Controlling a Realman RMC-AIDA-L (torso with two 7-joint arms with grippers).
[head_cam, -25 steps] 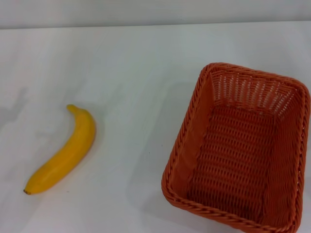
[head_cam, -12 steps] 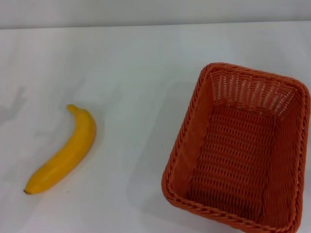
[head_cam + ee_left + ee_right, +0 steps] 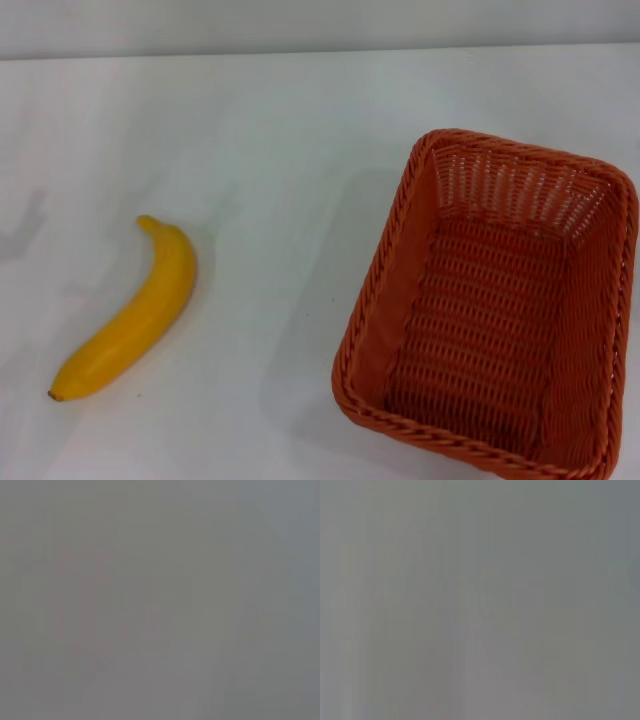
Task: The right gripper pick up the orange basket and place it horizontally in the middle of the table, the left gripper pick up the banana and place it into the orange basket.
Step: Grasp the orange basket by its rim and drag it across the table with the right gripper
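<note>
Starting cold: neither of my pincers in view, so can't tell their state; orange basket sits skewed at the bench's right, banana well apart on the left; a one-wall rim grab risks tipping; banana may roll.

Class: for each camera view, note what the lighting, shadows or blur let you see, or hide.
Head view: even, soft light; the banana and basket are sharp, and the basket throws a faint shadow onto the table. Left wrist view: a featureless grey blur. Right wrist view: the same grey blur, so neither end effector shows.
</note>
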